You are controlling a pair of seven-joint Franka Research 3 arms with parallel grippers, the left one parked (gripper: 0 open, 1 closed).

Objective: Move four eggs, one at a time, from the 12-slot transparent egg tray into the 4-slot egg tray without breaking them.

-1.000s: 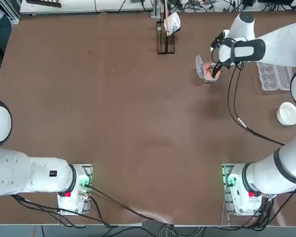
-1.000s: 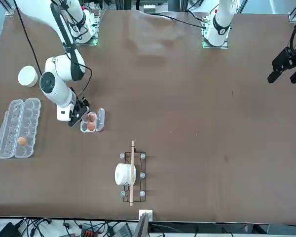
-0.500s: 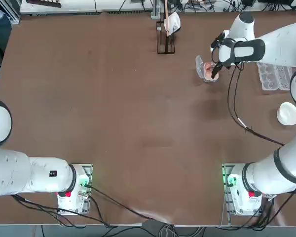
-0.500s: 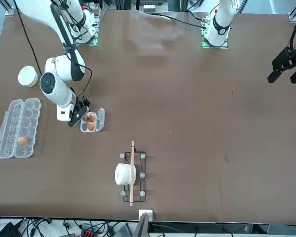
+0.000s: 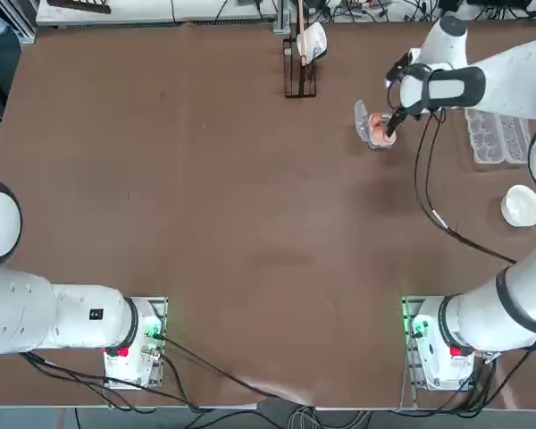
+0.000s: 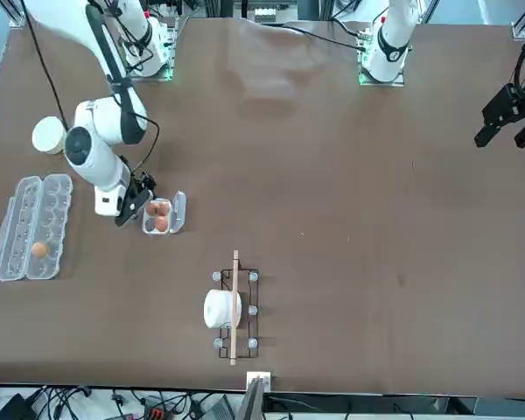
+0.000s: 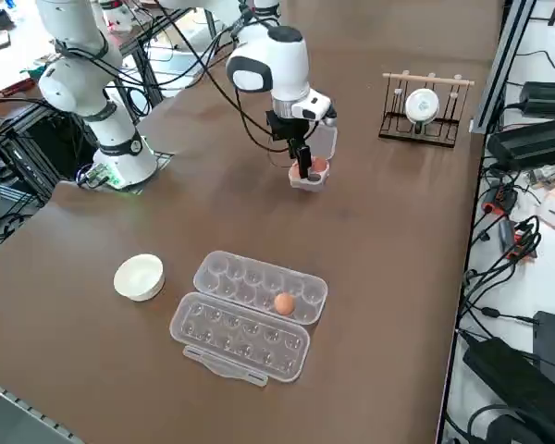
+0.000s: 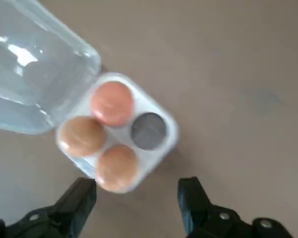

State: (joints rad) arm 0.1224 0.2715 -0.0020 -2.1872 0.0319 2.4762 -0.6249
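The 4-slot egg tray (image 8: 171, 140) lies with its lid flap (image 8: 35, 74) open. It holds three orange-brown eggs (image 8: 112, 102) (image 8: 82, 135) (image 8: 117, 166), and one cup (image 8: 149, 130) is bare. My right gripper (image 8: 135, 198) hovers just beside and above this tray, open, with nothing between its fingers (image 8: 79, 198). From overhead the gripper (image 5: 391, 132) sits at the small tray's (image 5: 380, 143) right edge. The 12-slot transparent egg tray (image 7: 224, 340) lies open nearer the table's right side, with one egg (image 7: 283, 303) in it.
A white round bowl (image 7: 139, 277) stands beside the long tray. A dark wire rack with a white cup (image 5: 299, 54) stands at the table's far edge, left of the small tray. The arm's black cable (image 5: 429, 206) hangs over the table.
My right gripper has gone from shut to open over the small tray. It has drawn back slightly toward the long tray.
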